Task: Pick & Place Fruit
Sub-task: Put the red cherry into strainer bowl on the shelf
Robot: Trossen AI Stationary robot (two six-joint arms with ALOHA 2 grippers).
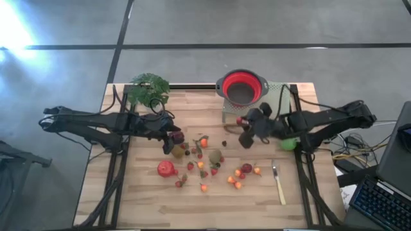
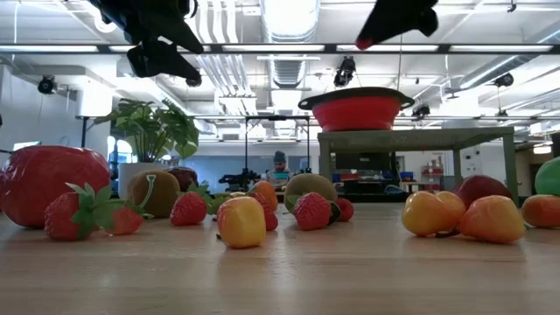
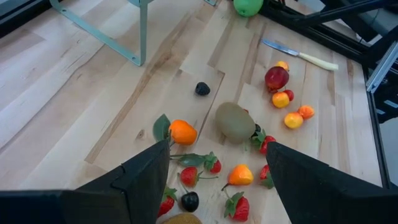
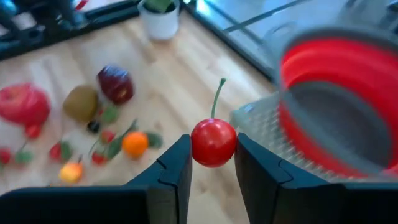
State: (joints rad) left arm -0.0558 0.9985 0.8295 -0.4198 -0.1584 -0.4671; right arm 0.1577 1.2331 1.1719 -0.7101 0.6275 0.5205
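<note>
One cherry in hand: the right gripper (image 4: 212, 163) pinches a red cherry (image 4: 213, 142) between its fingertips, stem up, held above the table just beside the red bowl (image 1: 242, 88).
Bowl position: it sits on a pale green stand (image 1: 277, 96) at the table's far edge, right of centre; its rim is higher than the fruit on the wood.
Doing the step well: my judgement is to carry the cherry over the rim to the bowl's grey middle before letting go, since a round fruit dropped near the edge could bounce out.
Left gripper (image 3: 217, 171): fingers spread wide and holding nothing, hovering over the far-left part of the fruit scatter (image 1: 205, 163).
Fruit count on the table: roughly twenty small pieces, too crowded for an exact count; one large magenta-red fruit (image 1: 166, 169), two brown kiwis, several strawberries and orange pieces.
Apart from the cluster: one green fruit (image 1: 288, 144) by the right arm.
Other things: one knife (image 1: 278, 184), one potted plant (image 1: 148, 86).
</note>
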